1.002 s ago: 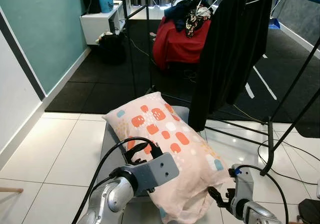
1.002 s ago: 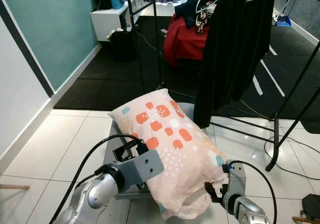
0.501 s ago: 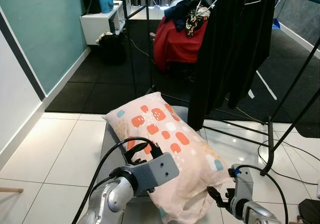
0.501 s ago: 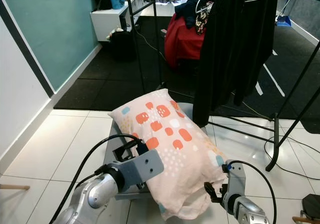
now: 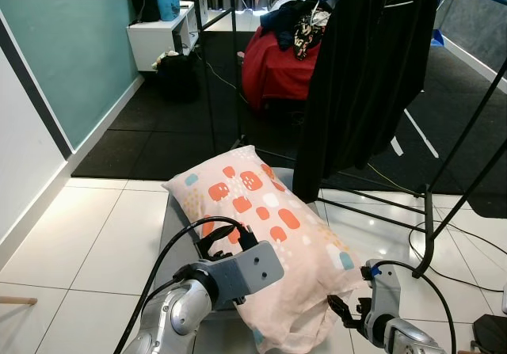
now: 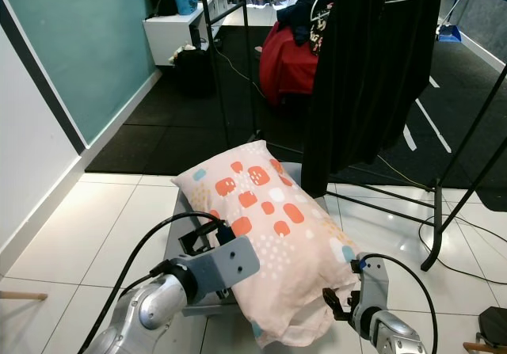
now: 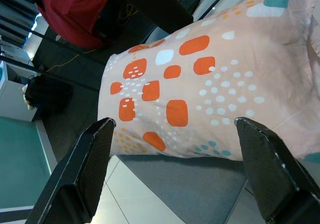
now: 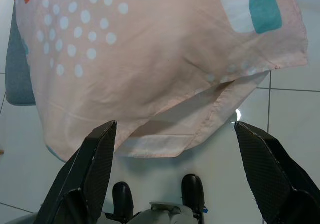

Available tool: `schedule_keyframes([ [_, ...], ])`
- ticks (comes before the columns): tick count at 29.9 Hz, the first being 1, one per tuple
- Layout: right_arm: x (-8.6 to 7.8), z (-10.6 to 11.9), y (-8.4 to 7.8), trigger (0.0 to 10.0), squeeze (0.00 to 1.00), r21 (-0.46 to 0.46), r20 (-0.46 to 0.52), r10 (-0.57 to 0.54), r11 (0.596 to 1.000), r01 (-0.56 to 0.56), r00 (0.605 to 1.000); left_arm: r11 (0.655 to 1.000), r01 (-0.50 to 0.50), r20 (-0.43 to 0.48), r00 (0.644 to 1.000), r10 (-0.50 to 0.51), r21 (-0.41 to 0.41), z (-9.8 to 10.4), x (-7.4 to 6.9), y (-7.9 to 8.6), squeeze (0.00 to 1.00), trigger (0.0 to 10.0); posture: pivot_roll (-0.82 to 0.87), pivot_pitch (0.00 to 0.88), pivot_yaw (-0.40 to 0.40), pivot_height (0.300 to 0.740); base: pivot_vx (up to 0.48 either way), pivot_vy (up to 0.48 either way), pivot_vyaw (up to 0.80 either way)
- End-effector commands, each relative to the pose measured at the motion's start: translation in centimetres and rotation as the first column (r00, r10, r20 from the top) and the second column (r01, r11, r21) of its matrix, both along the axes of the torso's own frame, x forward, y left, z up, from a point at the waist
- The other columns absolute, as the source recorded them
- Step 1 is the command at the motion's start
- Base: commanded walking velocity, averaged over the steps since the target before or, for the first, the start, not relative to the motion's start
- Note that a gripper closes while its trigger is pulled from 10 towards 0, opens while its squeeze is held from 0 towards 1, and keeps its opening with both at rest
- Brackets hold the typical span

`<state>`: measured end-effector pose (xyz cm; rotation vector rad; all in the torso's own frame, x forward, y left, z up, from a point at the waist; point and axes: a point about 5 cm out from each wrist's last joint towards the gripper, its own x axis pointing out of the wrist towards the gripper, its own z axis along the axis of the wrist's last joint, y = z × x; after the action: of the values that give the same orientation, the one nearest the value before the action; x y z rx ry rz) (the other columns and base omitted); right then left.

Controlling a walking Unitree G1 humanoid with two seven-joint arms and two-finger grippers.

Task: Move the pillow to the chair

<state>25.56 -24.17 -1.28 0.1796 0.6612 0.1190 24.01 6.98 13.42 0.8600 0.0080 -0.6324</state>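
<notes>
Pillow (image 5: pixel 268 239) lies on the grey chair (image 5: pixel 176 227), most of it on the seat, the near end hanging off the front edge toward the floor (image 5: pixel 87 243). Placement looks done; step in hand is probably release and clear.

Left gripper (image 7: pixel 175 169): jaws wide apart, pillow's side ahead of them and between the tips, not clamped. Right gripper (image 8: pixel 177 169): jaws wide apart, the overhanging corner ahead of them, nothing held.

To do it well: pull both arms straight back, jaws kept apart, so no tip snags the loose pillowcase hem. Risk: the overhang could drag the pillow off; if it sags, nudge that end further onto the seat.
</notes>
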Motion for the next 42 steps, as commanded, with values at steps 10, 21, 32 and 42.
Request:
schedule_keyframes([
  [10, -0.18, -0.26, 0.28, 10.0, 0.00, 0.001, -0.013, 0.015, 1.000, -0.015, 1.000, 1.000, 0.002, -0.012, 1.000, -0.002, 0.011, -0.42, -0.02, 0.05, 0.00, 10.0, -0.15, 0.060, 0.014, 0.740, 0.000, 0.000, 0.00],
  [21, -0.15, -0.25, 0.33, 10.0, 0.00, 0.002, -0.011, 0.016, 1.000, -0.016, 1.000, 1.000, 0.002, -0.012, 1.000, -0.001, 0.011, -0.41, -0.01, 0.06, 0.00, 10.0, -0.14, 0.061, 0.015, 0.740, 0.000, 0.000, 0.00],
  [32, -0.14, -0.22, 0.26, 10.0, 0.00, 0.002, -0.012, 0.016, 1.000, -0.016, 1.000, 1.000, 0.002, -0.012, 1.000, -0.002, 0.011, -0.42, 0.03, 0.00, 0.00, 10.0, -0.15, 0.062, 0.008, 0.740, 0.000, 0.000, 0.00],
  [42, -0.18, -0.33, 0.31, 10.0, 0.00, -0.006, -0.017, 0.022, 1.000, -0.023, 1.000, 1.000, 0.002, -0.013, 1.000, -0.002, 0.011, -0.58, 0.08, -0.13, 0.00, 10.0, -0.14, 0.041, 0.008, 0.740, 0.000, 0.000, 0.00],
])
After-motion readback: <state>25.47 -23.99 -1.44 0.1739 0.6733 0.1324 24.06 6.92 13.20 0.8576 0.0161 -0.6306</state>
